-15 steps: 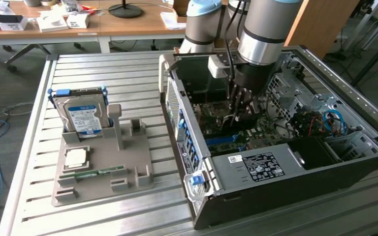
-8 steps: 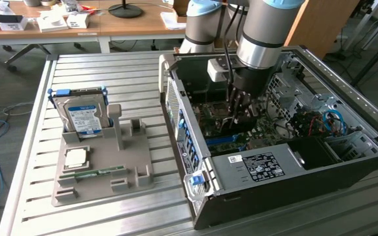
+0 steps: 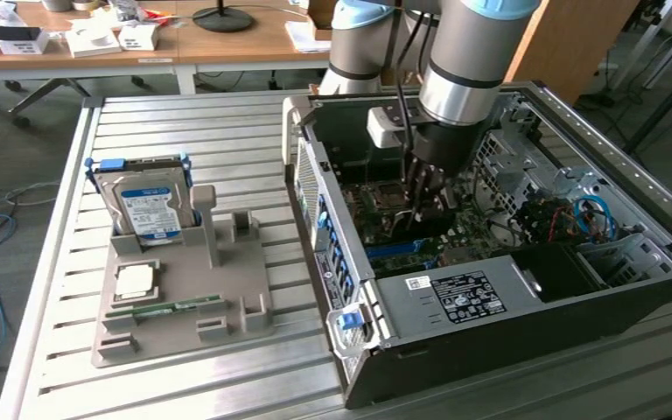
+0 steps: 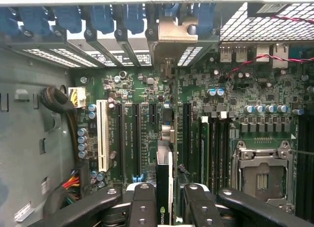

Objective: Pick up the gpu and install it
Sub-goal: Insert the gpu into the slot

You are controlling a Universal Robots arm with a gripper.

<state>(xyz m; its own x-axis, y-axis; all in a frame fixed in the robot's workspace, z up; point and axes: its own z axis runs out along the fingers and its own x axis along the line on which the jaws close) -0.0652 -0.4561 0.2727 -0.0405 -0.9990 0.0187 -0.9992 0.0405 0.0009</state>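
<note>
Closest in, the black two-fingered gripper (image 4: 169, 202) pinches the thin dark expansion card, the gpu (image 4: 164, 185), between its jaws. The card is seen edge-on, so its face is hidden and its near end is cut off. Below it lies the green motherboard (image 4: 235, 89) inside the open black computer case (image 3: 523, 297); whether the card is seated cannot be told. Farthest, its pale metal bracket (image 4: 171, 33) stands among the rear slot covers.

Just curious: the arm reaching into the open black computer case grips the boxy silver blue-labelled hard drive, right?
No. The wrist view shows the gripper holding the gpu, a thin dark card, inside that case; the hard drive stands in the grey holder outside it.
</note>
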